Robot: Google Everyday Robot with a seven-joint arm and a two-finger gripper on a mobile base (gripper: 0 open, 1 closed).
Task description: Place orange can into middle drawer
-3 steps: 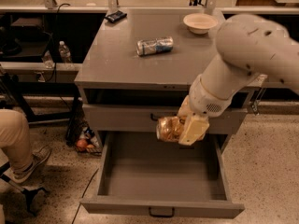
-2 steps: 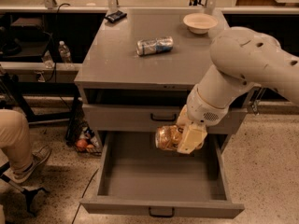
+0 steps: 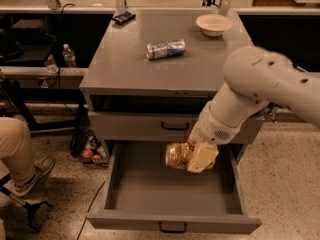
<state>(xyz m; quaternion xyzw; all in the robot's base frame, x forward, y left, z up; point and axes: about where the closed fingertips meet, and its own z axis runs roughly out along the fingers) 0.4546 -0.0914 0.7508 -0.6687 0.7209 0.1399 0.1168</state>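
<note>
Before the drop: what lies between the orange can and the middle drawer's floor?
Nothing: in the camera view, the gripper holds the orange can over the bare floor of the middle drawer.

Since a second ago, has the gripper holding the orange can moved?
Yes. The gripper, shut on the orange can, has dropped farther below the upper drawer's handle and slightly left, over the open middle drawer.

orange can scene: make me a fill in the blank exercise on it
1. The gripper is ____ on the orange can.
2. Below them the middle drawer stands ____.
3. The blue-and-silver can lies on the ____ of the cabinet.
Missing words: shut; open; top.
</note>
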